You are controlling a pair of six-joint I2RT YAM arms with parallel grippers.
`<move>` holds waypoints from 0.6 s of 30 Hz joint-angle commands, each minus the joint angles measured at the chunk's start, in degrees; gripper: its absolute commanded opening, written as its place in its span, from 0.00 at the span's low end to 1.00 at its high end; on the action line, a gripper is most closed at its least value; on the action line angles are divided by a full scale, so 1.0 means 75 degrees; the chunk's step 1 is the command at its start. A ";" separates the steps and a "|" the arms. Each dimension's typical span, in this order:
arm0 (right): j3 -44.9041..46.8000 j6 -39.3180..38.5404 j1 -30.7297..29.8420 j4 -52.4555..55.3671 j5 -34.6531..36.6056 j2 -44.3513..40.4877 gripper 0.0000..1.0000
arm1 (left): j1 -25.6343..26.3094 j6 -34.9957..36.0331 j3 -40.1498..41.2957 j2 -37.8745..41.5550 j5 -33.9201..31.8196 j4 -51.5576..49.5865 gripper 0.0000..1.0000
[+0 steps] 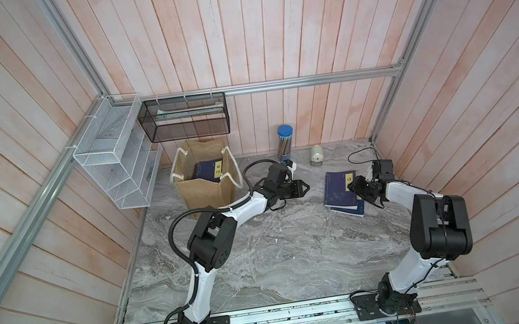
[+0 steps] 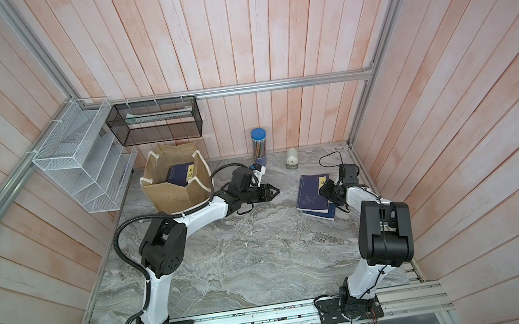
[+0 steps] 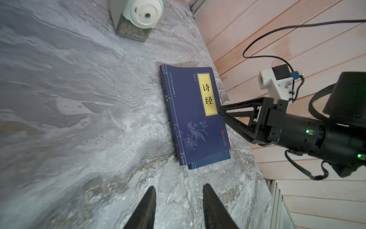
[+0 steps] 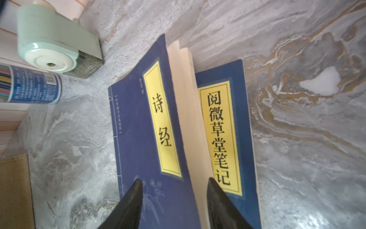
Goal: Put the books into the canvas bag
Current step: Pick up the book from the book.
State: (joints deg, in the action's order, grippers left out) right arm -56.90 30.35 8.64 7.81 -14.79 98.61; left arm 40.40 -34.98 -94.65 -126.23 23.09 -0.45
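Mostly hidden, the lower book (image 1: 358, 212) peeks from under the top book (image 1: 339, 190).

The upper navy book (image 1: 339, 190) covers most of the lower navy book (image 1: 358, 210). The canvas bag (image 1: 206, 193) wall conceals part of the bagged navy book (image 1: 207, 172). Right tool (image 4: 174, 179) grip on the upper navy book: indeterminate; finger bases are cropped.
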 commanded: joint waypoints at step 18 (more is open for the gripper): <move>0.0001 -0.0663 0.0063 0.0436 -0.0244 0.0628 0.41 | 0.0484 -0.1491 -0.2870 -0.2852 0.0145 -0.0304 0.42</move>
State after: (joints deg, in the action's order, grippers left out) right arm -57.14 26.41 8.93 8.58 -15.14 101.91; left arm 43.94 -44.40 -113.65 -145.32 22.50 -1.93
